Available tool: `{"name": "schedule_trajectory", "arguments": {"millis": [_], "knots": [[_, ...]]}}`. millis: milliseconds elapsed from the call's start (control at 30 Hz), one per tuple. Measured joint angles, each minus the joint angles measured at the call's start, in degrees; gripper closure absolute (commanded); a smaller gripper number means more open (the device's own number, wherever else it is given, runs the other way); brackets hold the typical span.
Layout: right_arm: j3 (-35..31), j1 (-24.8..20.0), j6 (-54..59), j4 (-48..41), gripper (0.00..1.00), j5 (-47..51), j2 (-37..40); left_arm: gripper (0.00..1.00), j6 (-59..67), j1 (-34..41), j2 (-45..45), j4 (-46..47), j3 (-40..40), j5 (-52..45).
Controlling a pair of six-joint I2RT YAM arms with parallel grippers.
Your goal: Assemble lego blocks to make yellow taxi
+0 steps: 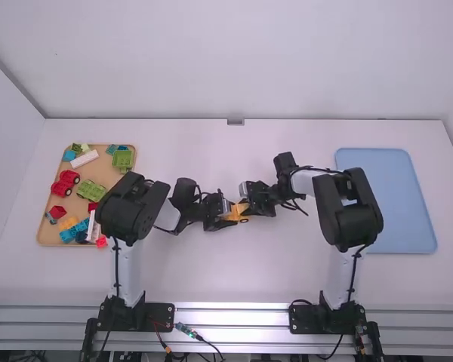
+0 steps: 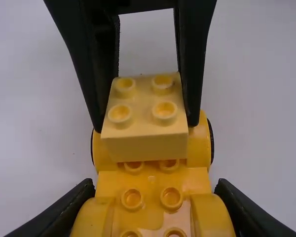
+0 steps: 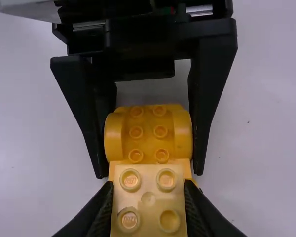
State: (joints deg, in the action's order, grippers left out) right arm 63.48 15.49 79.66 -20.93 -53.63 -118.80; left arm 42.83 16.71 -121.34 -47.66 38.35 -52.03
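My left tool point(image 2: 154, 190)'s clamping the chassis point(image 3: 148, 127), right tool point(image 3: 148, 188) the pale block point(image 2: 145, 144); light, stiff plastic imo, grab flat sides.

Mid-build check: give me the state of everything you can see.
Left hand, shut on the yellow car base
Right hand, shut on the pale block
Yellow car base, studs up
Pale block, studs up over one end of the base; seating unclear
Tan tray, holding bricks
Blue tray, lying flat
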Motion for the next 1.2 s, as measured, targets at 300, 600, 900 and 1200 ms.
{"name": "schedule_trajectory", "arguments": {"millis": [300,600,900,1200], "knots": [[-1.64,0.2,-0.44,3.76,0.96,-0.66,0.0,0.59,-0.35,0.0,0.02,2.47,0.96,-0.35],[-4.52,1.07,-6.01,11.5,0.94,-1.92,0.04,0.63,1.53,-0.02,0.02,6.14,2.8,-0.94],[-4.63,0.59,-7.28,10.29,0.94,-1.22,0.66,0.64,1.97,0.0,0.02,6.47,2.99,-1.07],[-4.63,0.52,-5.68,7.63,0.96,1.77,2.38,0.66,1.99,0.0,0.07,6.29,2.64,-0.94]]}}
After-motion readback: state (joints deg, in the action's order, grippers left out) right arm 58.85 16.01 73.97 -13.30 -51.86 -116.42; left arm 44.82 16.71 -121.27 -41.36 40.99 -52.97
